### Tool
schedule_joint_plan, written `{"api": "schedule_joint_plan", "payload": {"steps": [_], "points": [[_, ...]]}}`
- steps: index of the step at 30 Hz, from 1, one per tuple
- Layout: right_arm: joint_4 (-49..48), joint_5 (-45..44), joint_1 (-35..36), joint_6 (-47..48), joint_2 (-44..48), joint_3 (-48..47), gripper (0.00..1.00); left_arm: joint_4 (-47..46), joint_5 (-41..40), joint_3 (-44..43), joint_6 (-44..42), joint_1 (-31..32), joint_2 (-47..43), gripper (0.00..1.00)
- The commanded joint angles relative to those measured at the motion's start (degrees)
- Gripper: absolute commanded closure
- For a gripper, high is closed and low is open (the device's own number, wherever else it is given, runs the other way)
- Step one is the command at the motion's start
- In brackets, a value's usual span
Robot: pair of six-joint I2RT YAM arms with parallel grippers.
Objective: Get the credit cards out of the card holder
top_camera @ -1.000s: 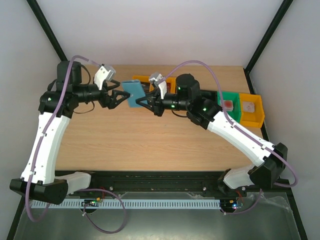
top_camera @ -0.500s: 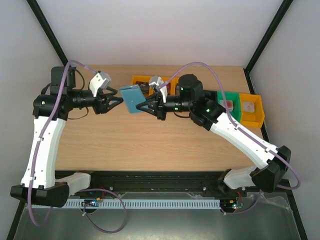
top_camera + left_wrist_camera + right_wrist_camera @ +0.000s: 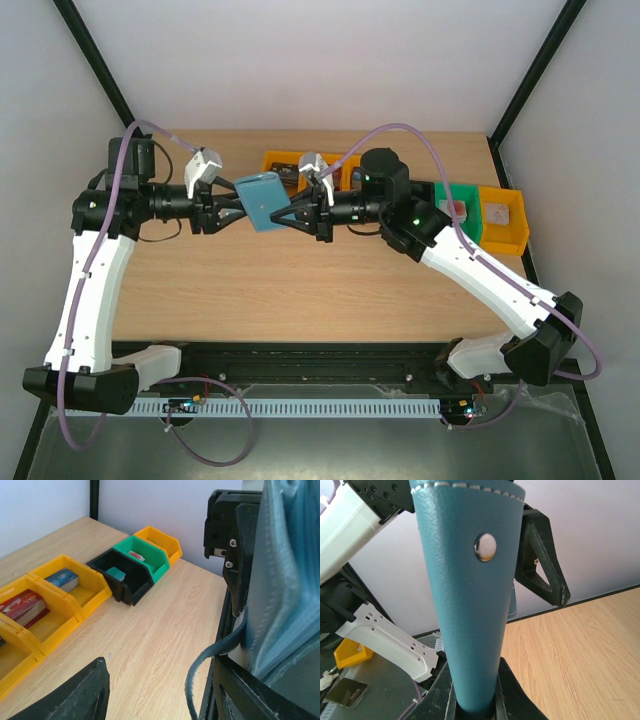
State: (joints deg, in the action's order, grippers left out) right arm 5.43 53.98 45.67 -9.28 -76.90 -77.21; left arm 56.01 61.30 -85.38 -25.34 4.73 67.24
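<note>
Card holder [image 3: 262,200], clamped in my right gripper [image 3: 287,215], points a long edge at my left gripper [image 3: 236,207], fingers spread wide at its far edge.

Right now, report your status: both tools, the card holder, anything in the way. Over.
Right tool shut on card holder, aloft. Left tool open at its other edge. No card seen pulled out. Bins apart at far edge.
</note>
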Motion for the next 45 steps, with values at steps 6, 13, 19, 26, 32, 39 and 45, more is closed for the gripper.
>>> {"api": "schedule_joint_plan", "payload": {"steps": [6,13,19,26,32,39,45], "points": [[-4.29,0.15,-0.02,-0.51,-0.69,-0.31,0.98,5.73,4.98,0.25,-8.98,0.89,-0.53,0.31],[-0.82,-0.25,-0.43,1.61,-0.33,-1.49,0.98,12.55,6.54,0.15,-18.02,0.87,-0.65,0.39],[0.41,-0.90,-0.49,2.63,0.25,-1.77,0.98,16.41,6.06,-0.11,-23.84,0.89,-0.57,0.42],[1.84,-1.01,-0.50,3.48,0.40,-2.67,0.98,17.85,5.53,0.05,-26.25,0.89,-0.78,0.40],[1.79,0.14,-0.58,3.17,0.22,-2.58,0.98,11.00,7.98,0.12,-18.29,0.89,-0.39,0.48],[0.69,2.66,-0.55,2.73,0.01,-2.32,0.98,6.49,7.64,0.08,-12.74,0.89,-0.27,0.71],[1.28,4.48,-0.55,3.46,-0.27,-2.32,0.98,6.04,7.55,0.28,-12.95,0.89,-0.17,0.86]]}}
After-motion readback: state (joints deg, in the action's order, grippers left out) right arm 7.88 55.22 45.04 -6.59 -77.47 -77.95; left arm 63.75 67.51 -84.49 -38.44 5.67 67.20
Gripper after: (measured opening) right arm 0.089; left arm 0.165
